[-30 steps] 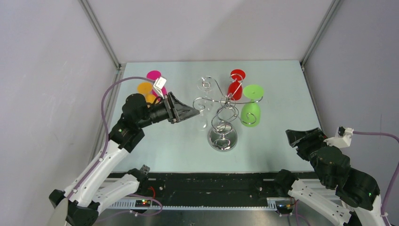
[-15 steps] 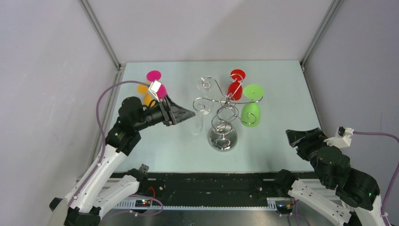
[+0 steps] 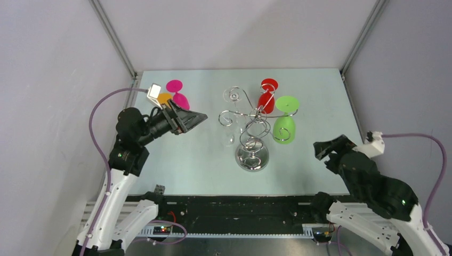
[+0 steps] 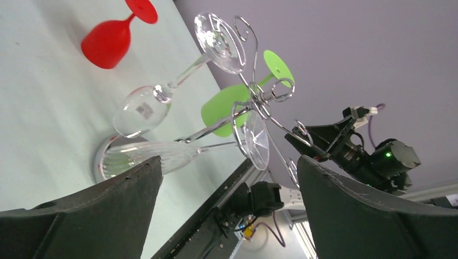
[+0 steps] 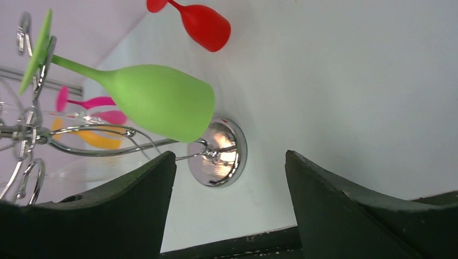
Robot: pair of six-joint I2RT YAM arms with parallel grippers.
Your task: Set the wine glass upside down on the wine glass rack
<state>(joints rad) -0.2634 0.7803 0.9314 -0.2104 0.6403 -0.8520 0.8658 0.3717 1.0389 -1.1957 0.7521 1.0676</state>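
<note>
The wine glass rack (image 3: pixel 252 158) stands mid-table, a chrome stand with a spiral stem. A clear wine glass (image 3: pixel 228 137) hangs upside down from its left arm, the ribbed bowl (image 4: pixel 151 155) just beyond my left fingertip and the foot caught in a curl of the rack (image 4: pixel 254 97). My left gripper (image 3: pixel 198 117) is open to the glass's left, apart from it, with nothing between its fingers (image 4: pixel 229 162). My right gripper (image 3: pixel 328 146) is open and empty at the right, facing the rack's base (image 5: pixel 219 154).
A second clear glass (image 4: pixel 141 110) and a green glass (image 3: pixel 284 129) also hang from the rack. A red glass (image 3: pixel 265 101) is behind it, foot up. Pink (image 3: pixel 180 95) and orange (image 3: pixel 163 98) glasses are at the back left, behind my left arm.
My left gripper has opened wide and drawn back to the left, leaving the clear glass hanging on the rack. The right arm has shifted slightly left and its jaws have widened.
</note>
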